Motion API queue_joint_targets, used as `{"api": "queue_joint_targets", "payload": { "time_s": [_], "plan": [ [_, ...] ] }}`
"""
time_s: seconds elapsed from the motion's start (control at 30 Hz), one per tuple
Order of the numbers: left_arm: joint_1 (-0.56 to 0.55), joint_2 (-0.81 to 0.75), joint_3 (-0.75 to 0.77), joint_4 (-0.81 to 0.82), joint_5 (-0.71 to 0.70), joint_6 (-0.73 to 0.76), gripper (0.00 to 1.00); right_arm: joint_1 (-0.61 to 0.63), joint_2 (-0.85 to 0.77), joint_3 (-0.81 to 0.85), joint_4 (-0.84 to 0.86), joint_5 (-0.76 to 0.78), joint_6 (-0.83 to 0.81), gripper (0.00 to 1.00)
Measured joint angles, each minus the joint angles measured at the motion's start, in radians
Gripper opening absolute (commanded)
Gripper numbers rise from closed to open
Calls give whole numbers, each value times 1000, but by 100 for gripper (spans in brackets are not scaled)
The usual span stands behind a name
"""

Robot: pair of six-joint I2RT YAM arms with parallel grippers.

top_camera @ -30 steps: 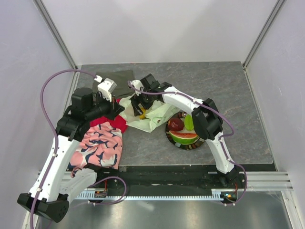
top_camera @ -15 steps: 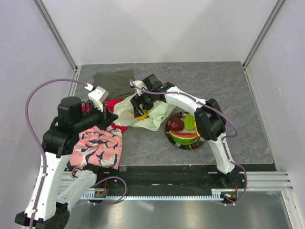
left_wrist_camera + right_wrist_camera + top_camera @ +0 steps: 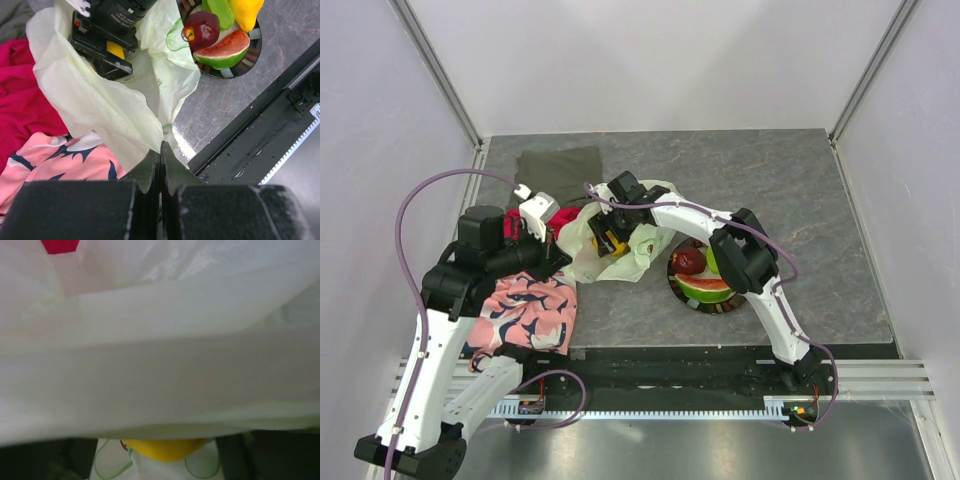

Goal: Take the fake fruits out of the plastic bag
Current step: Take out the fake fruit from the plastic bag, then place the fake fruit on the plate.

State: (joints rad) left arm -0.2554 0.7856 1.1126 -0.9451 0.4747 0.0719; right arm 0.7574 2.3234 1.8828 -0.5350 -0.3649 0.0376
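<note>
Yellow fruit (image 3: 165,449) is lying between the right gripper's (image 3: 612,240) spread jaws, inside the plastic bag (image 3: 100,105) that the left gripper (image 3: 160,160) is pinching.

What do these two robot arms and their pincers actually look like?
The left arm and right arm are chains of smooth white shells joined by chunky black joints. A thin purple cable loops along each. The left gripper ends in two black fingers that taper to a point; the right gripper is a boxy black unit with small white lettering.
</note>
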Motion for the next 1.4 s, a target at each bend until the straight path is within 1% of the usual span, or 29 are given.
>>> {"api": "queue_joint_targets", "payload": {
  "time_s": [0.03,0.07,0.17,0.3,0.4,0.5,0.63,0.73,0.83,0.9,0.97,1.07,1.17,1.23,1.3,1.4],
  "plan": [
    [0,5,-1,0,3,0,2,4,2,6,3,8,3,70],
    [0,7,-2,0,6,0,2,7,3,11,4,15,5,64],
    [0,7,-2,1,9,1,2,14,2,12,3,35,0,58],
    [0,15,-9,20,8,7,2,10,-29,4,-19,48,-33,58],
    [0,29,-25,60,0,13,2,0,-109,-15,-67,29,-80,58],
    [0,45,-48,114,-3,23,2,-11,-222,-31,-101,-18,-124,60],
    [1,56,-82,199,-34,27,2,-31,-348,-33,-132,-129,-172,59],
    [1,59,-104,271,-62,27,2,-43,-406,-54,-150,-192,-197,60],
    [1,70,-121,326,-80,27,2,-60,-443,-82,-185,-214,-221,59],
    [1,83,-124,350,-80,27,2,-81,-477,-118,-212,-212,-238,59],
    [1,90,-129,372,-81,27,2,-129,-528,-162,-246,-204,-249,59],
    [1,91,-145,402,-81,27,2,-258,-611,-219,-315,-190,-295,59],
    [1,90,-160,429,-81,26,2,-364,-687,-290,-373,-121,-367,59],
    [5,89,-172,446,-81,24,2,-370,-734,-367,-384,-85,-411,58],
    [12,86,-184,458,-80,22,1,-351,-772,-461,-416,-54,-450,58],
    [27,80,-198,469,-80,21,2,-328,-776,-558,-454,-16,-482,59]
  ]
}}
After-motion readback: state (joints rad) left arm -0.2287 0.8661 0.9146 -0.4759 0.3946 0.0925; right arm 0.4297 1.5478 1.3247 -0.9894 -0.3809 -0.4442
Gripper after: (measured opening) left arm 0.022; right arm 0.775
